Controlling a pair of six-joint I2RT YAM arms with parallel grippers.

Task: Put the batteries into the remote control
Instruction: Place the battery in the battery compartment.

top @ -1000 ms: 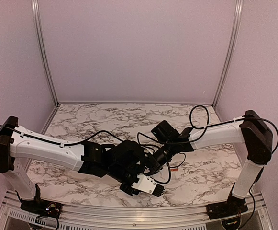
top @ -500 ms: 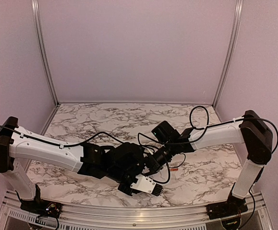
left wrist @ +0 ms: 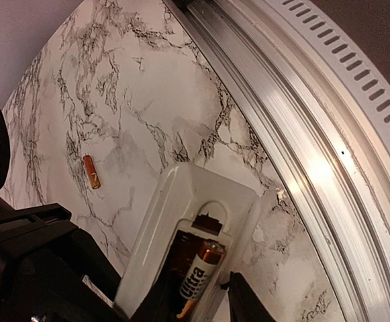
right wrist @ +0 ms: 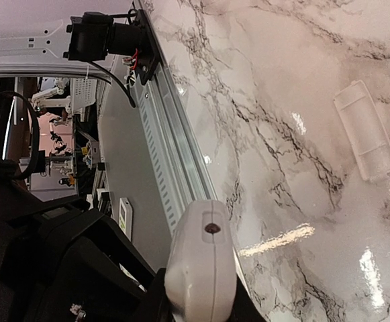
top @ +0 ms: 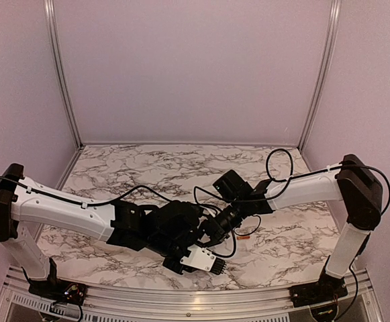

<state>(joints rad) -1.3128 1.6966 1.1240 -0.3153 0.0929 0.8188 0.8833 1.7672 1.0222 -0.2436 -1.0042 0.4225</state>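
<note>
We see the remote control (left wrist: 181, 208) back-up at the near edge of the table (left wrist: 148, 87), just inside the metal rail (left wrist: 302, 134), with its battery recess uncovered. We cannot tell whether it rests on the marble or is held a little above it.

The right gripper (right wrist: 200, 303) is clamped on one end of the remote control. In the right wrist view the white body rises straight out from between its dark fingers (right wrist: 156, 302).

The left gripper (left wrist: 198, 302) hangs directly over the recess at the other end. Its two fingertips stand apart, one on each side of the loaded battery (left wrist: 198, 275). From the left wrist view, neither tip seems to press on that battery. The loaded battery lies lengthwise in one slot, its coppery end towards the rounded end of the recess. The slot beside it looks dark, and we cannot tell what it holds.

The loose battery (left wrist: 92, 172) lies flat on the marble, well apart from both grippers and from the remote control, farther from the rail. The white cover (right wrist: 366, 131) lies flat on the table, also well away from the right gripper.
</note>
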